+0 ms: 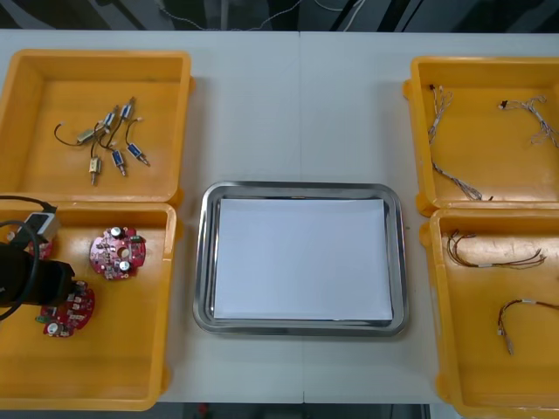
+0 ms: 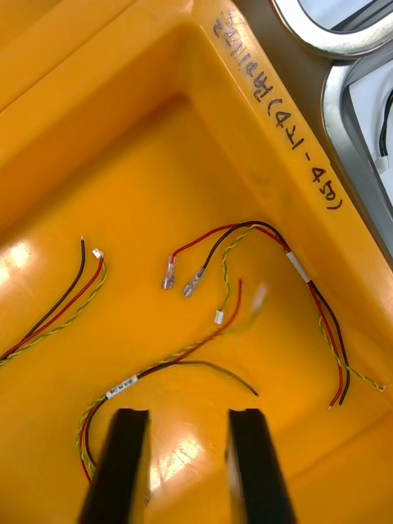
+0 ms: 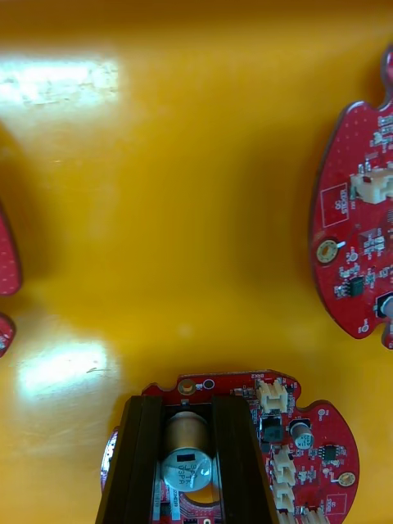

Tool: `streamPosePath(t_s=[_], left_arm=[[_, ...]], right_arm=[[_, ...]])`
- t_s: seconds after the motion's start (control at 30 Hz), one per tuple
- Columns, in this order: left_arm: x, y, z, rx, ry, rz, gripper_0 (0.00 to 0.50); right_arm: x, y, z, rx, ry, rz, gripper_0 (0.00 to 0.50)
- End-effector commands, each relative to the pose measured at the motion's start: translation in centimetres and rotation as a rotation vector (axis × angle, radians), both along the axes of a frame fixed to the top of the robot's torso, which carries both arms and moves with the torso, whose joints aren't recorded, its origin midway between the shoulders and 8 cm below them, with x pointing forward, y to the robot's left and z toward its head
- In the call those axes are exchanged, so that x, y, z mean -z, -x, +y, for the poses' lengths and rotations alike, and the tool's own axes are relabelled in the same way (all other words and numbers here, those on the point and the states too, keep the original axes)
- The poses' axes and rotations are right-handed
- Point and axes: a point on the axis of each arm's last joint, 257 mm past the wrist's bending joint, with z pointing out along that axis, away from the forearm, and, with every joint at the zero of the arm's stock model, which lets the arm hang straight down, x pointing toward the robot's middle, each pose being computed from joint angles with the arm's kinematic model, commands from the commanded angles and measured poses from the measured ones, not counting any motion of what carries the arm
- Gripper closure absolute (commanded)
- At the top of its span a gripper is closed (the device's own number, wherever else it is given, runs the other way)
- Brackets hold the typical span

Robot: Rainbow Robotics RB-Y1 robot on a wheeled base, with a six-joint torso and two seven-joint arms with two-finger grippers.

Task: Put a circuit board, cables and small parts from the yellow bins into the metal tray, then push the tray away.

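My left gripper (image 3: 187, 463) is down in the near left yellow bin (image 1: 131, 367). It is shut on a round red circuit board (image 3: 303, 458), with the board's silver-topped cylinder between its fingers. From the front that board (image 1: 68, 314) lies partly under the left arm, whose gripper (image 1: 52, 301) sits over it. A second board (image 1: 116, 253) lies just beyond, and a third (image 1: 37, 249) peeks out beside the arm. My right gripper (image 2: 188, 467) hangs open over red and yellow cables (image 2: 246, 246) in an orange-looking bin (image 2: 164, 164), holding nothing. The metal tray (image 1: 397, 262), white inside, sits at mid-table.
The far left bin (image 1: 35, 96) holds several small metal parts (image 1: 109, 140). Twisted blue and white cables (image 1: 454, 179) lie in the far right bin (image 1: 419, 131), and red and yellow cables (image 1: 489, 253) in the near right bin (image 1: 441, 349). Shiny metal rims (image 2: 327, 37) show past that bin's wall.
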Motion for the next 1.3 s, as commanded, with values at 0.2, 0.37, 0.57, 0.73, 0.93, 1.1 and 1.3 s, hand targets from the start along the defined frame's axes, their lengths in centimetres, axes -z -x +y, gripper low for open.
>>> streamPosePath(t_s=[0.2, 0.37, 0.57, 0.73, 0.93, 1.1, 1.3], left_arm=[[-0.8, -1.1, -0.9, 0.134, -0.04, -0.042, 0.491], [-0.9, -1.2, -1.3, 0.128, -0.024, -0.045, 0.014], [-1.0, -1.2, -1.3, 0.122, -0.015, -0.048, 0.0], [-1.5, -1.5, -1.3, 0.119, -0.009, -0.058, 0.0], [-3.3, -1.5, -0.8, 0.11, -0.023, -0.048, 0.0], [-5.2, -1.2, -0.2, 0.102, -0.045, -0.029, 0.0], [-7.4, -1.6, 0.2, 0.099, -0.063, -0.029, 0.0]], right_arm=[[-1.4, 0.8, -1.8, 0.011, 0.033, 0.0, 0.0], [-1.8, 0.6, -1.2, 0.019, 0.007, 0.003, 0.0], [-2.3, -0.5, 0.1, 0.034, -0.031, -0.013, 0.0], [-2.6, -1.4, 1.2, 0.056, -0.038, -0.013, 0.0], [-2.0, -2.7, 3.2, 0.098, -0.09, -0.032, 0.0], [-0.9, -2.8, 4.3, 0.135, -0.13, -0.033, 0.0], [0.7, -2.5, 5.7, 0.204, -0.205, -0.029, 0.0]])
